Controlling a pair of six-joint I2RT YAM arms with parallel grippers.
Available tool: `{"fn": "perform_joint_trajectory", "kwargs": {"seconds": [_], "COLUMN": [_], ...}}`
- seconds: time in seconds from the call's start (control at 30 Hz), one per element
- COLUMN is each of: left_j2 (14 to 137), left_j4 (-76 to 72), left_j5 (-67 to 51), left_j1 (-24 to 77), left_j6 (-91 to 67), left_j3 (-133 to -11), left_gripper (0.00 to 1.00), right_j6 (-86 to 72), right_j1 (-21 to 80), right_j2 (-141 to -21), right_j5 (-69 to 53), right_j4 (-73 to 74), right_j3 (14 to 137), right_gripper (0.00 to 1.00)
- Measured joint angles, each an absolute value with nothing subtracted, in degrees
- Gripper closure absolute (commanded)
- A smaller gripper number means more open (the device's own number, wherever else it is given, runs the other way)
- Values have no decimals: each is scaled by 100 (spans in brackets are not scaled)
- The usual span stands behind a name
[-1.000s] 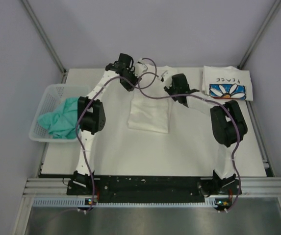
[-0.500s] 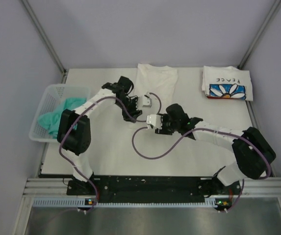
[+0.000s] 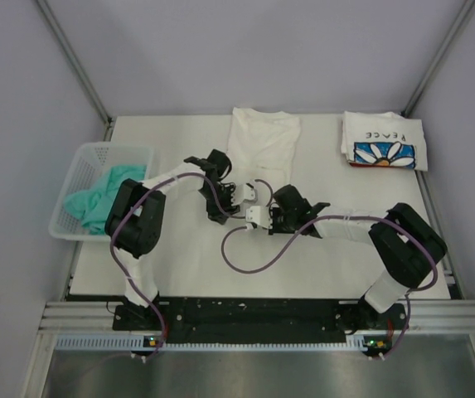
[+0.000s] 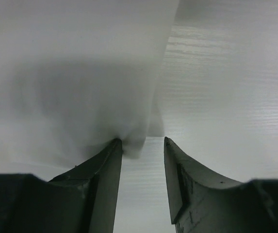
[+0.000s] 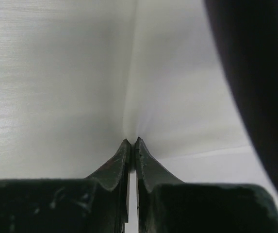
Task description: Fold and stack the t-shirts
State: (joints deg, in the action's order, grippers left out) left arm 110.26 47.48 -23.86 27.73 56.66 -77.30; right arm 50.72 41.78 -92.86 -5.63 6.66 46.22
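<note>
A large white t-shirt (image 3: 264,141) lies spread at the back middle of the table, and no print shows on it. My left gripper (image 3: 229,199) is just near of it, open, with a cloth edge (image 4: 80,73) touching its left fingertip (image 4: 113,145). My right gripper (image 3: 262,217) is close beside it, shut on a fold of white cloth (image 5: 177,87). The white daisy "PEACE" t-shirt (image 3: 384,141) lies folded at the back right. The teal-green t-shirt (image 3: 104,201) is bunched up in the basket.
A white plastic mesh basket (image 3: 75,170) stands at the table's left edge. Purple cables (image 3: 237,253) loop from both wrists over the table's middle. Grey walls and metal frame posts close in the back and sides.
Both grippers have come from the back of the table to the near middle. The white t-shirt still lies spread at the back.
</note>
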Motion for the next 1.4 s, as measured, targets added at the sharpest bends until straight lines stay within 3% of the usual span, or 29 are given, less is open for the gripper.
{"fn": "perform_joint_trajectory", "kwargs": {"seconds": [0.13,0.5,1.03,1.2,1.4], "left_j2": [11030,10735,7542,7229,7555], "left_j4": [4473,4668,7024,7564,7612], "left_j5": [-2198,-2178,-3288,-3402,-3260], "left_j1": [2781,2875,3109,3155,3059], "left_j6": [5561,5328,5336,5319,5041], "left_j3": [-7653,-7378,-6246,-6967,-8270], "left_gripper": [100,100,100,100,100], "right_j6": [4952,4493,3531,3275,3129], "right_j1": [4187,4582,7059,7091,6300], "right_j2": [-9290,-8425,-5959,-5640,-5170], "right_j5": [-410,-143,-183,-150,-165], "right_j4": [635,1190,3566,3870,3938], "right_j3": [4622,4449,4781,5100,5433], "right_gripper": [100,100,100,100,100]}}
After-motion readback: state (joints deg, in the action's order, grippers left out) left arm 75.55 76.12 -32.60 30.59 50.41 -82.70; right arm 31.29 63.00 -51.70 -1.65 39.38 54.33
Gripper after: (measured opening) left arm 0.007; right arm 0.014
